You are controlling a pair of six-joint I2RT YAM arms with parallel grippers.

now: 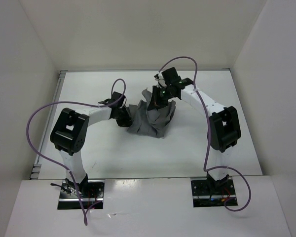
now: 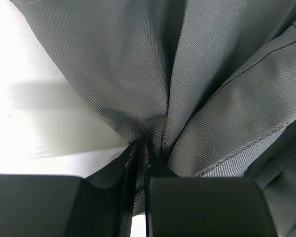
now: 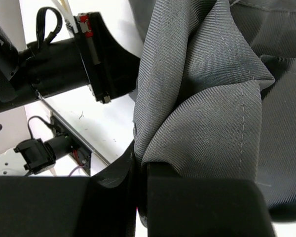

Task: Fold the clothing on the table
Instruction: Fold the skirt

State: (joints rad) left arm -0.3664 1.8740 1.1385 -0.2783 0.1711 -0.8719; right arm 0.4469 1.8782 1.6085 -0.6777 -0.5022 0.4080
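The left arm (image 1: 71, 131) reached in from its base over the white table (image 1: 138, 158), with a purple cable (image 1: 37, 128) looping off its elbow. The left gripper (image 1: 123, 116) sat low at the left edge of the clothing (image 1: 155, 123). Seen from its own wrist, its fingers (image 2: 64, 207) were pressed almost together. A gathered fold of the grey fabric was pinched in the thin slit between them, and the cloth fanned up and away from that point.

The clothing was a crumpled grey heap around the middle of the table, a little toward the far side. It was bunched between the two grippers rather than spread flat. At the heap's upper right the right gripper (image 1: 157, 98) held part of it up above the table. Its fingers (image 3: 202, 207) were clamped tight on a thick fold of the same cloth. Behind it the right arm (image 1: 222, 126) arched back to its base at the near edge.
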